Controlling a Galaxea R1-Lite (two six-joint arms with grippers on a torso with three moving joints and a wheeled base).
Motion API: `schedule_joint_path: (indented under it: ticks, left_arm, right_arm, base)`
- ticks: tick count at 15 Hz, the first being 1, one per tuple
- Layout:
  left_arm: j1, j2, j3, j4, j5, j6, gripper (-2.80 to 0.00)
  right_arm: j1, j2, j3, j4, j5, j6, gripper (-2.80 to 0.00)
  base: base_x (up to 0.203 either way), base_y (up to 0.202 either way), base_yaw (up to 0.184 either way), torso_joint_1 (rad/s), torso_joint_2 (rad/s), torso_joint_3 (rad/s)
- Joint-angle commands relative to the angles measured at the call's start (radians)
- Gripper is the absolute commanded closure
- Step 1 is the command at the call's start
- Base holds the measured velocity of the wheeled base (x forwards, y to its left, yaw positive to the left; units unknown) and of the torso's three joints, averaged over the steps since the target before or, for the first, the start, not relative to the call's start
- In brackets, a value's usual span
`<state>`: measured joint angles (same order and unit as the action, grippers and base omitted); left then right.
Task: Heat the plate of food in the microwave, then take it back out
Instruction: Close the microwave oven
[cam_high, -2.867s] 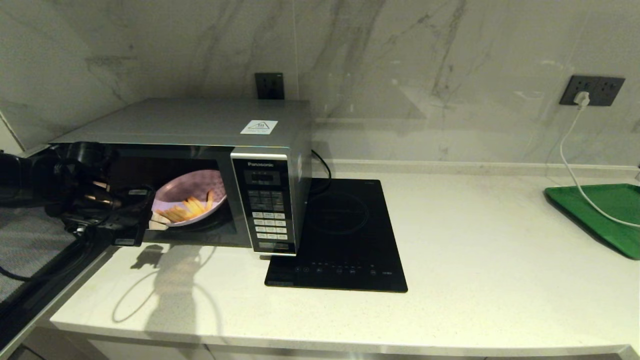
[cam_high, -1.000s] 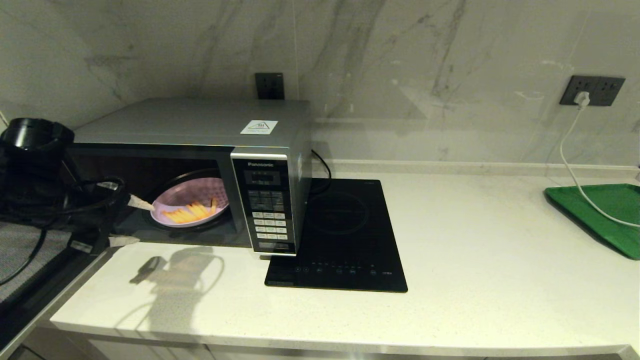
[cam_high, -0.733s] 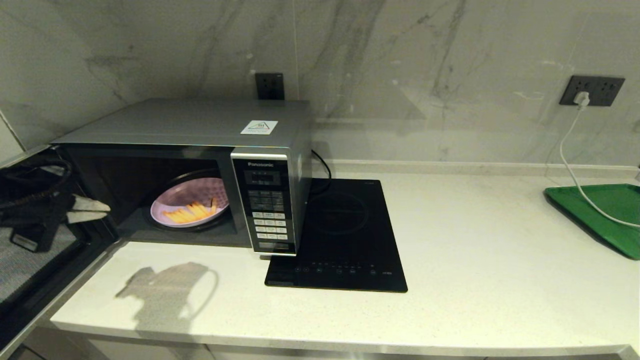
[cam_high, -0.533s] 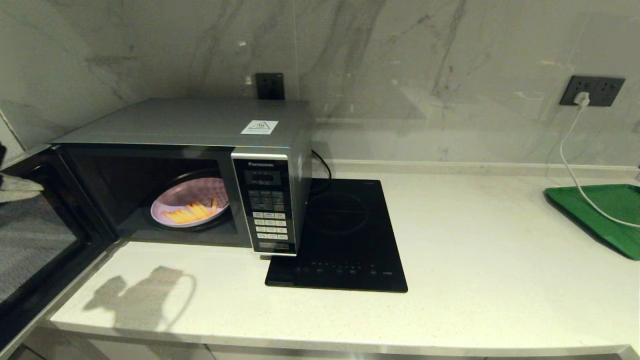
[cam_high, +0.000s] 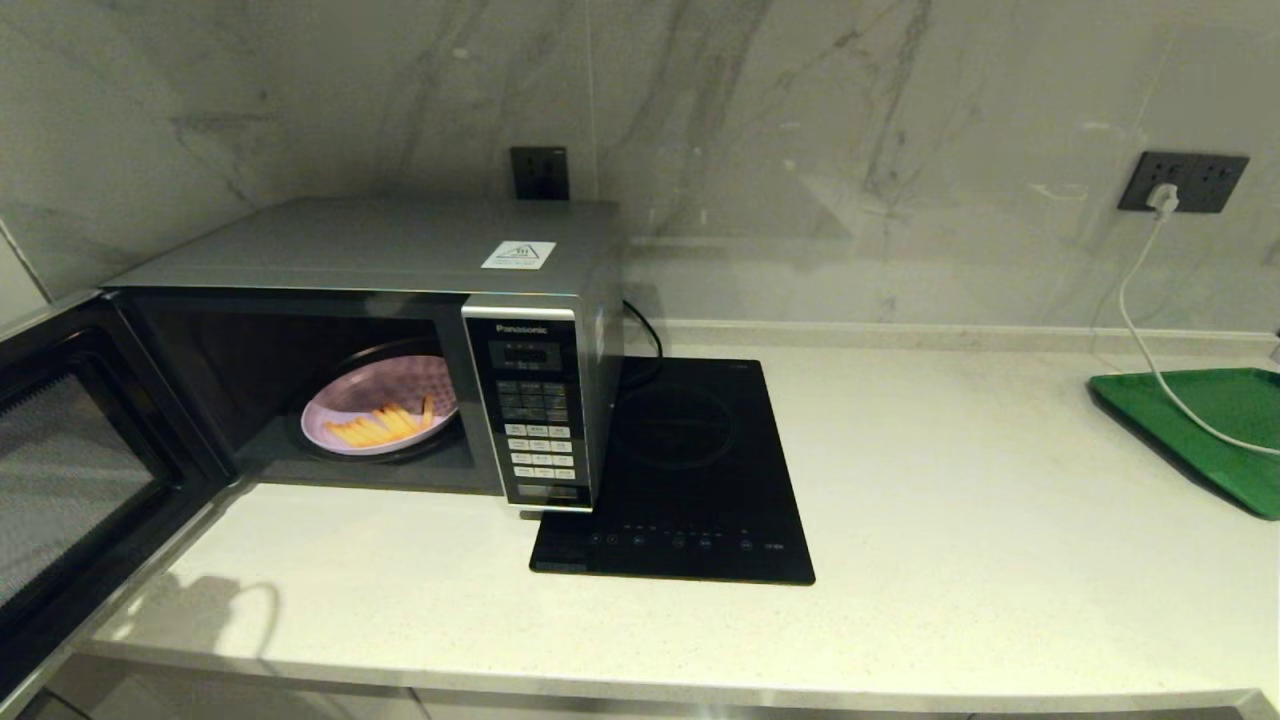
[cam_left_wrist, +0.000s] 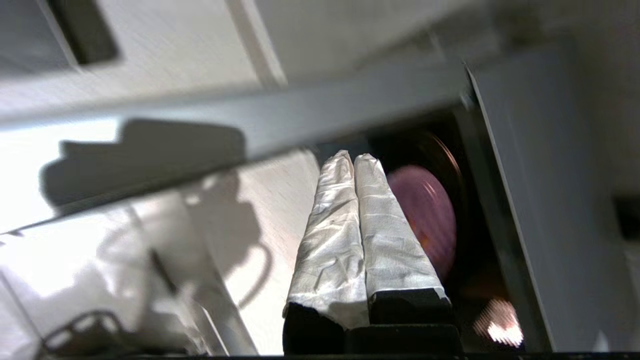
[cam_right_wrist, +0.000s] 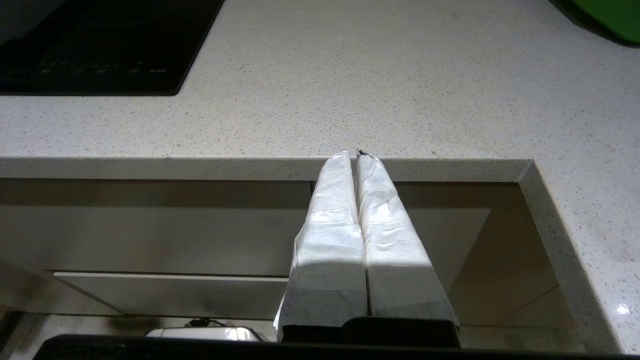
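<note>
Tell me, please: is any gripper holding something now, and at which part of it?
Nothing is held. The left gripper has its fingers pressed together, empty, outside the microwave; the right gripper is the same, below the counter edge.

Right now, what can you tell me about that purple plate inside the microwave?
The plate of food is a round, shallow lilac plate, plastic by its look, with a raised rim. A small heap of thin orange-yellow fries lies on its nearer half. It sits flat, well inside the open microwave, on a dark round turntable whose edge shows around it. No gripper touches it. In the left wrist view it shows only as a blurred lilac disc.
</note>
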<state>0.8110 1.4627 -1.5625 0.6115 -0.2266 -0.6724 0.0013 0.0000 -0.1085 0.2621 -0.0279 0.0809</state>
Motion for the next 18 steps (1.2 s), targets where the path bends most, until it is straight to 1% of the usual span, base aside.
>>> schedule_joint_path:
  ticks: [1,3,4,6,8,9,11,13,15,17,18]
  left_arm:
    - [0.073,0.092,-0.029,0.006,0.002,0.026,0.00]
    - [0.122,0.153,-0.055,0.029,0.003,0.041,0.00]
    - [0.136,0.175,-0.076,0.058,0.003,0.044,0.00]
    - [0.151,0.211,-0.092,0.074,0.001,0.048,0.00]
    - [0.152,0.229,-0.094,0.075,0.001,0.062,0.00]
    - [0.152,0.230,-0.093,0.074,0.001,0.084,0.00]
    - [0.155,0.231,-0.108,0.067,0.001,0.166,0.00]
    - [0.158,0.237,-0.111,0.068,0.001,0.208,0.00]
    - [0.157,0.230,-0.106,0.095,-0.007,0.217,0.00]
    - [0.147,0.226,-0.109,0.174,-0.023,0.220,0.00]
    - [0.139,0.224,-0.110,0.210,-0.046,0.218,0.00]
  right_arm:
    - [0.000,0.000,0.000,0.002,0.000,0.000,0.00]
    - [0.000,0.000,0.000,0.002,0.000,0.000,0.00]
    - [0.000,0.000,0.000,0.002,-0.001,0.000,0.00]
    - [0.000,0.000,0.000,0.002,0.000,0.000,0.00]
    - [0.000,0.001,0.000,0.002,-0.001,0.000,0.00]
    - [0.001,0.000,0.000,0.002,0.000,0.000,0.00]
    - [0.000,0.000,0.000,0.002,0.000,0.000,0.00]
    - [0.002,0.000,0.000,0.002,0.000,0.000,0.00]
    - [0.000,0.000,0.000,0.002,0.000,0.000,0.00]
    - [0.000,0.000,0.000,0.002,0.000,0.000,0.00]
    - [0.000,0.000,0.000,0.002,-0.001,0.000,0.00]
  base:
    - [0.000,0.000,0.000,0.000,0.00,0.000]
    - [0.000,0.000,0.000,0.000,0.00,0.000]
    - [0.000,0.000,0.000,0.000,0.00,0.000]
    - [0.000,0.000,0.000,0.000,0.00,0.000]
    - [0.000,0.000,0.000,0.000,0.00,0.000]
    - [0.000,0.000,0.000,0.000,0.00,0.000]
    - [0.000,0.000,0.000,0.000,0.00,0.000]
    - [0.000,0.000,0.000,0.000,0.00,0.000]
    - [0.000,0.000,0.000,0.000,0.00,0.000]
    - [0.000,0.000,0.000,0.000,0.00,0.000]
    - [0.000,0.000,0.000,0.000,0.00,0.000]
